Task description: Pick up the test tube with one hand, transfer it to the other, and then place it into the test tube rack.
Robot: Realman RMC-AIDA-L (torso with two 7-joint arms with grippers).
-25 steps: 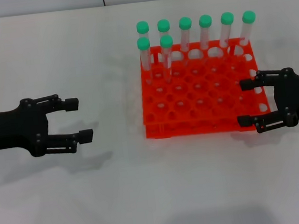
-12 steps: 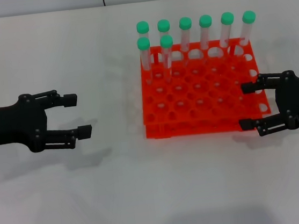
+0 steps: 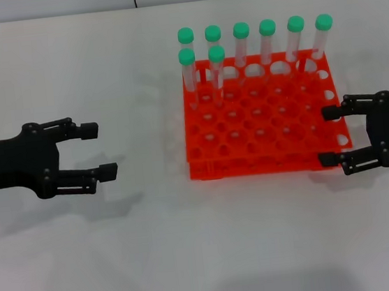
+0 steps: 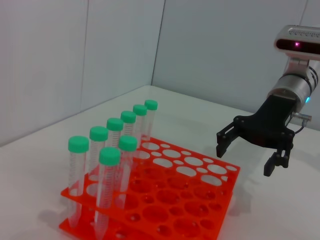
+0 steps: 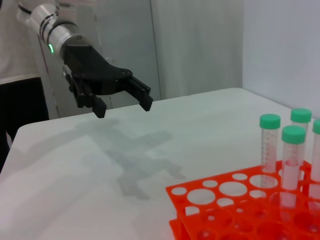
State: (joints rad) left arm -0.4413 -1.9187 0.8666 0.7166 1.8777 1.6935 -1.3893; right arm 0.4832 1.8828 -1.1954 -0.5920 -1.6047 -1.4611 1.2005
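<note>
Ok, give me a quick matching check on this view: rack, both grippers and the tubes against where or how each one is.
Things:
1. left gripper
2. right gripper
3. test tube rack
4. green-capped tubes

States:
A. standing upright in the rack's far rows
B. open, empty, at the rack's right edge
C. open, empty, over bare table well left of the rack
D. orange-red, most holes unfilled

Pairs: 1-C, 2-B, 3-D, 4-A

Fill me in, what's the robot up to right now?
Nothing is held at the moment. Eight green-capped tubes stand upright at the far side of the test tube rack. The left pincer hovers open over the table, well left of the rack. The right pincer is open at the rack's right edge, fingers pointing at it.
</note>
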